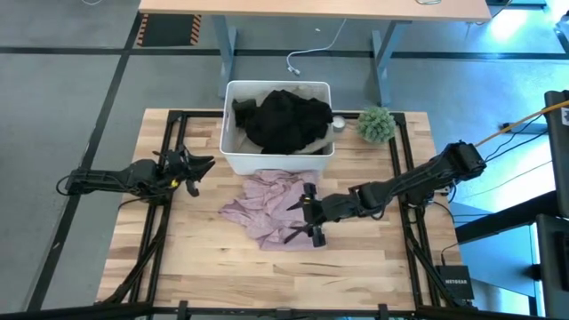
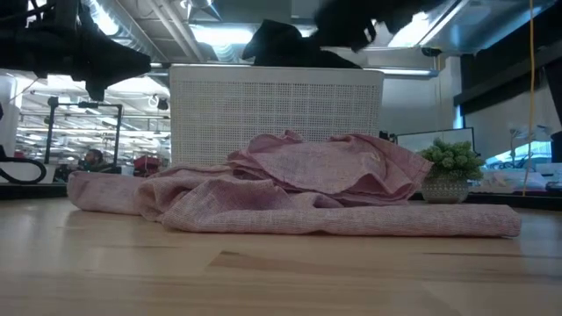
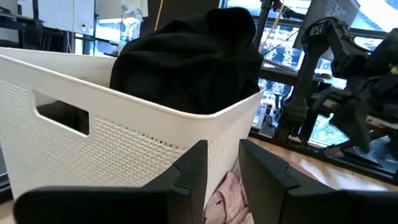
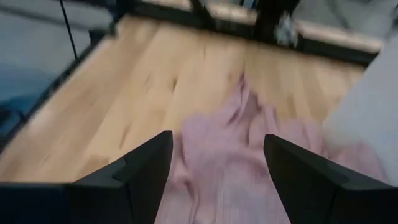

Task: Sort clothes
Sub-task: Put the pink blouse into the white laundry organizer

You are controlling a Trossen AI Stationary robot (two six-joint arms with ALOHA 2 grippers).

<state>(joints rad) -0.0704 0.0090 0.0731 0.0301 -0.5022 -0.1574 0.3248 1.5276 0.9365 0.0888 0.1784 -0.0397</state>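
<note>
Currently right tool [image 1: 302, 218] spread open, empty, above pink garment [image 1: 262, 209] on bench [image 1: 373, 267]. Left tool [image 1: 200, 173] parted, empty, beside tub [image 1: 233, 158] holding black clothes [image 1: 284, 120].

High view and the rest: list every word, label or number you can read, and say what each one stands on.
"NETGEAR": white lettering, only just legible, on the small black box on the table top at its front right corner, in the high view.
Nothing else is readable: the white tub, the pink garment and the plant pot show no lettering.
</note>
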